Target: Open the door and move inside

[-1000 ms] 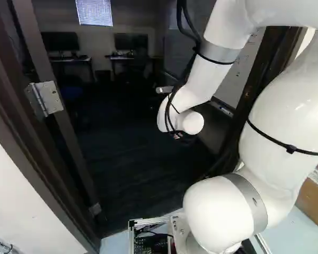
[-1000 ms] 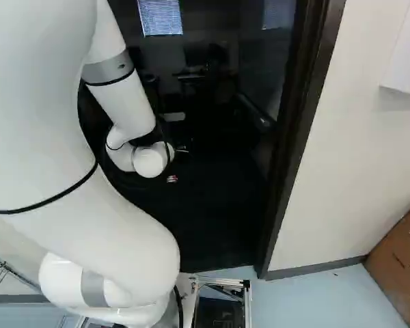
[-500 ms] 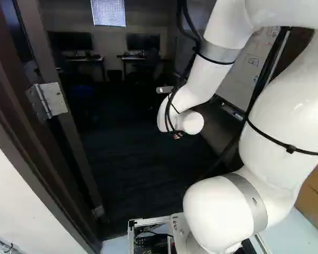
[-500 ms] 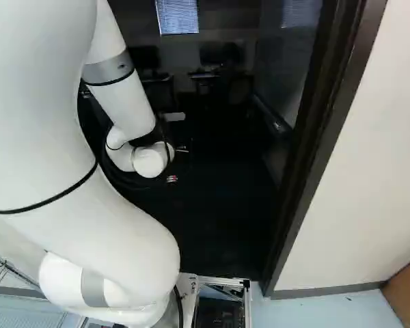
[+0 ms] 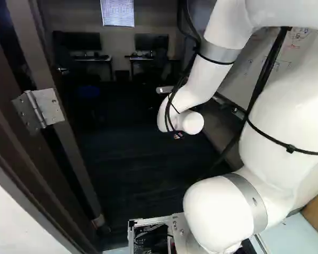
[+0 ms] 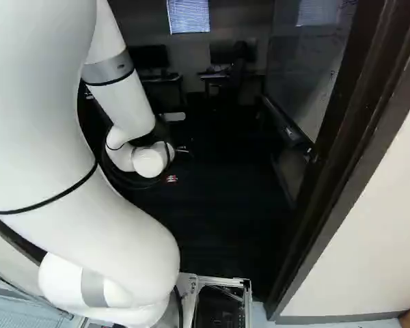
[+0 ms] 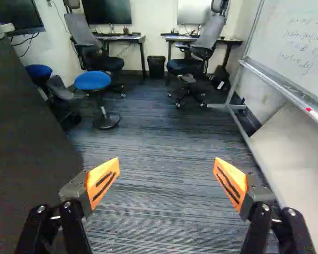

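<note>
The door [image 7: 26, 127] stands swung inward, a dark panel beside the gripper's one finger in the wrist view, its metal handle [image 7: 1, 28] near its top. In the left base view, a hinge [image 5: 40, 109] joins the door's edge to the dark door frame [image 5: 16, 153]. My arm's wrist [image 5: 192, 122] reaches into the doorway; in both base views the gripper cannot be made out against the dark room. In the wrist view my gripper [image 7: 166, 172] is open, its orange pads wide apart with only carpet showing between and ahead of them.
The frame's other side [image 6: 359, 143] rises at the right of the right base view, beside a white wall [image 6: 369, 239]. Inside are a blue stool [image 7: 93, 81], office chairs [image 7: 197, 53], desks, a bin [image 7: 156, 66] and a whiteboard [image 7: 302, 47] on a stand whose leg runs along the floor.
The base has moved forward and turned a little left: the hinge looks larger, and the far window and right door frame have shifted rightward. The arm holds its pose against its lowest joint.
</note>
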